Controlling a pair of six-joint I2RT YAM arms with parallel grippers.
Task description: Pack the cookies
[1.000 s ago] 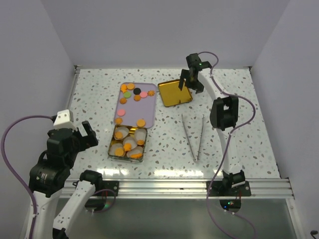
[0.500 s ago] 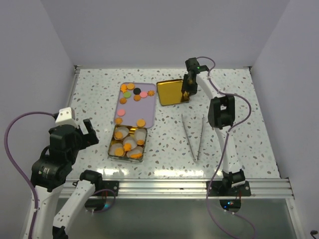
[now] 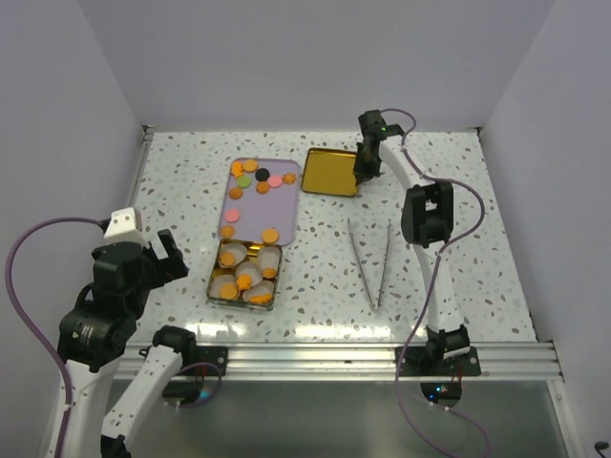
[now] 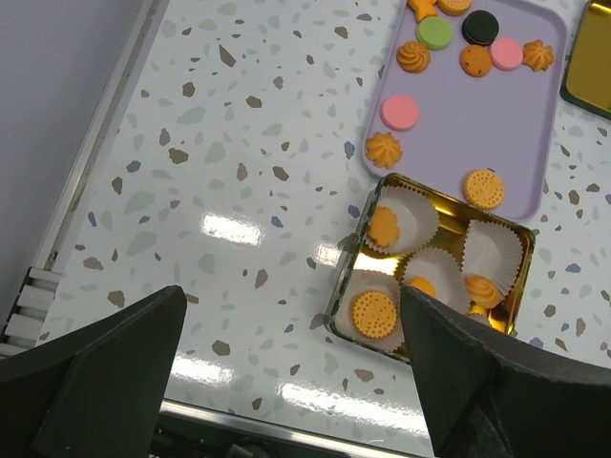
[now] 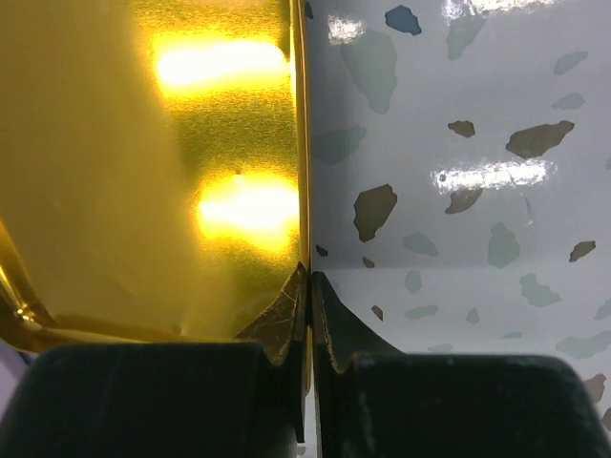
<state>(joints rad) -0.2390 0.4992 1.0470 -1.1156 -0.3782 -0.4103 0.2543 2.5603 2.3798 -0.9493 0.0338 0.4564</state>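
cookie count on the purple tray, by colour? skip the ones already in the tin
On the purple tray:
orange cookies: 7
pink cookies: 2
green cookie: 1
black cookie: 1
Total: 11

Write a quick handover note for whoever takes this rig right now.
Right gripper: shut on the gold lid's edge.
Left gripper: open, empty, left of the tin.
Done: several cookies sit in the tin's paper cups.
Left: lid on.
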